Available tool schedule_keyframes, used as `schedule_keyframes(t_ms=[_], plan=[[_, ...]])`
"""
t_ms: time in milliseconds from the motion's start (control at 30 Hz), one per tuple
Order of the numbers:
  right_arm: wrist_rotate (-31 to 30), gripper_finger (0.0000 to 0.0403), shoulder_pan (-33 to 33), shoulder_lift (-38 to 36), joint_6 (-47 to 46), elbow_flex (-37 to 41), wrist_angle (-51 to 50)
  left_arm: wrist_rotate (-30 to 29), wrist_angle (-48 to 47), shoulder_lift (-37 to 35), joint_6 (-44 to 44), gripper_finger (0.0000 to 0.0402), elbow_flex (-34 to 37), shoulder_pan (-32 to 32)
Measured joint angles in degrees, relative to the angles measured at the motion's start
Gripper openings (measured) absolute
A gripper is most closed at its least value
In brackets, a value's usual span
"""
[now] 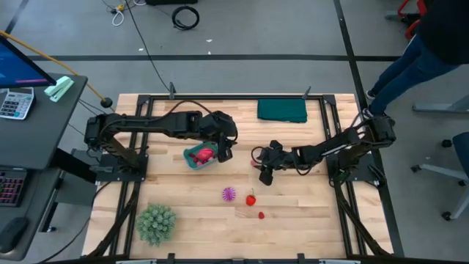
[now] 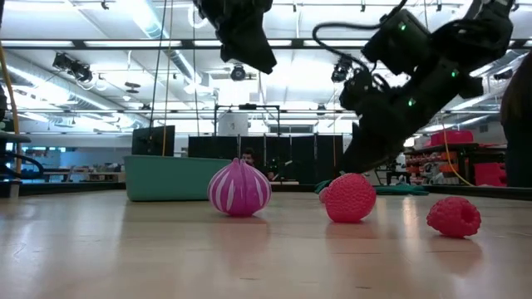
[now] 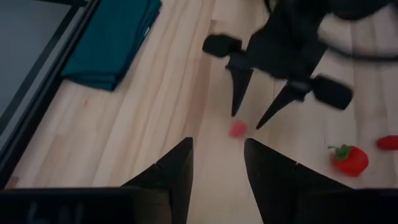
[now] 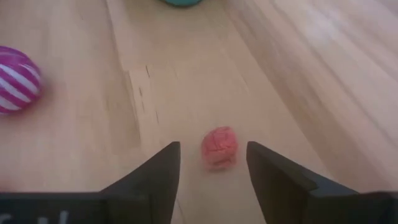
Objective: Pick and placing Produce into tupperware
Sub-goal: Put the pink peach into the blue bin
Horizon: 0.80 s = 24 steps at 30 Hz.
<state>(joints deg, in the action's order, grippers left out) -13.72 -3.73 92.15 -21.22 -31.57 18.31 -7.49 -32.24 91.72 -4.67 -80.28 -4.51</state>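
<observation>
The teal tupperware (image 1: 192, 157) sits left of the table's middle with a red piece (image 1: 206, 154) in it. My left gripper (image 1: 225, 149) hangs open and empty just right of it, well above the table (image 2: 249, 37). My right gripper (image 4: 213, 163) is open and low over the table's middle (image 1: 265, 176). Its fingers stand on either side of a small red berry (image 4: 219, 148) that lies on the wood, apart from both; the berry also shows in the left wrist view (image 3: 237, 129). A magenta striped piece (image 1: 229, 193), a red strawberry (image 1: 250, 199) and a tiny red ball (image 1: 261, 215) lie nearer the front.
A dark green folded cloth (image 1: 282, 110) lies at the far edge. A fuzzy green ball plant (image 1: 155, 224) stands at the front left. A person's legs (image 1: 410, 59) show beyond the table's far right corner. Bare wood lies at the front right.
</observation>
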Motion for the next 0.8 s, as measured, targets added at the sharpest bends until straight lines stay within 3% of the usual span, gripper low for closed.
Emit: schedule_keyframes(t_ms=[233,567,800], plan=[[-5.3,0.0193,0.2,7.2,0.3,-0.6,3.9,0.0,-0.1,0.0,0.4,0.0141,-1.9,0.6],[-5.9,0.0187,0.6,11.9,-0.3,-4.0,4.4,0.0,-0.3,0.0,2.0,0.0134,-2.0,0.7],[-6.5,0.0139,0.9,13.6,-3.1,-4.9,4.4,0.0,-1.4,-1.3,2.0,0.0122,-2.0,0.9]])
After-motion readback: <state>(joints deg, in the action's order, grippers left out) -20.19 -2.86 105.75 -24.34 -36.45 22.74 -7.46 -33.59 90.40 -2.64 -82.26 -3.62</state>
